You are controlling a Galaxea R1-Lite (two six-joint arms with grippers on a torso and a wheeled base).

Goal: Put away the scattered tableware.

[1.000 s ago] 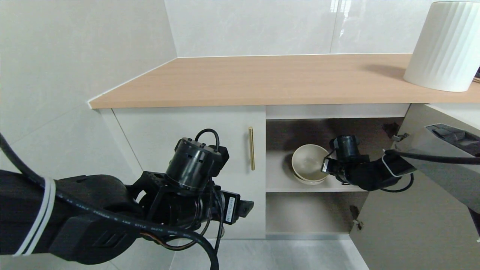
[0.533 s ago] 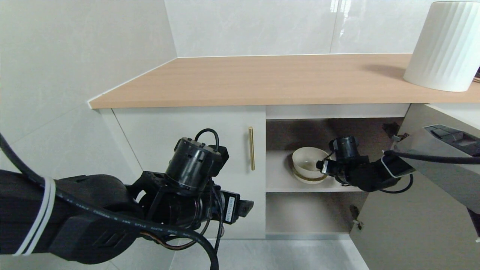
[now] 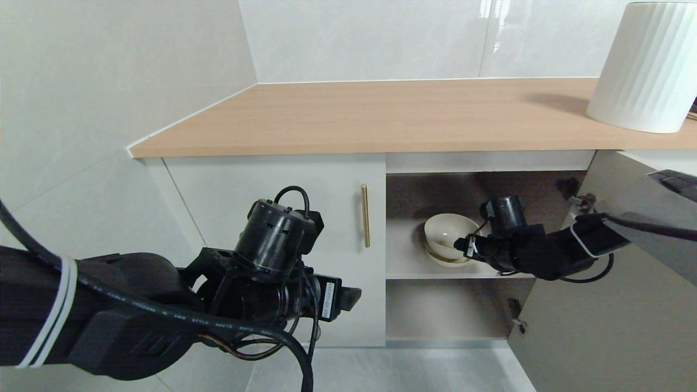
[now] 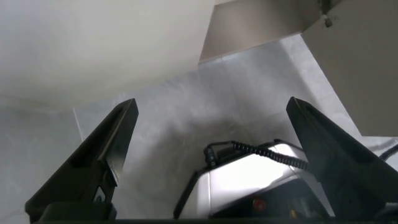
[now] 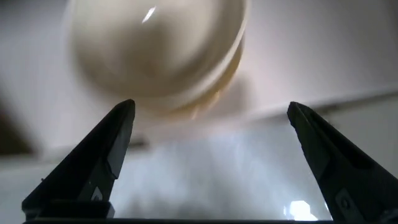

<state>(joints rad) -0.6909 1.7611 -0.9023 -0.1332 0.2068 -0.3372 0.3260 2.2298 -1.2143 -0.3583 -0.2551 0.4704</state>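
Observation:
A cream bowl [image 3: 447, 234] sits upright on another bowl on the middle shelf [image 3: 405, 264] of the opened cabinet. My right gripper [image 3: 464, 246] hovers just in front of the bowls, open, with nothing between its fingers. In the right wrist view the cream bowl [image 5: 155, 50] lies beyond the spread right gripper [image 5: 210, 106]. My left gripper [image 3: 353, 296] hangs low in front of the closed cabinet door [image 3: 272, 190]. In the left wrist view the left gripper [image 4: 211, 102] is open and empty above the floor tiles.
The right cabinet door [image 3: 577, 326] stands swung open beside my right arm. A gold handle [image 3: 364, 215] runs down the closed door's edge. A white ribbed container [image 3: 645, 68] stands on the wooden counter [image 3: 381, 114]. The lower shelf [image 3: 446, 313] is bare.
The bowl was tilted in my right gripper; it now rests level on the lower bowl. The right gripper has let go and drawn back a little. My left arm shifted slightly left.

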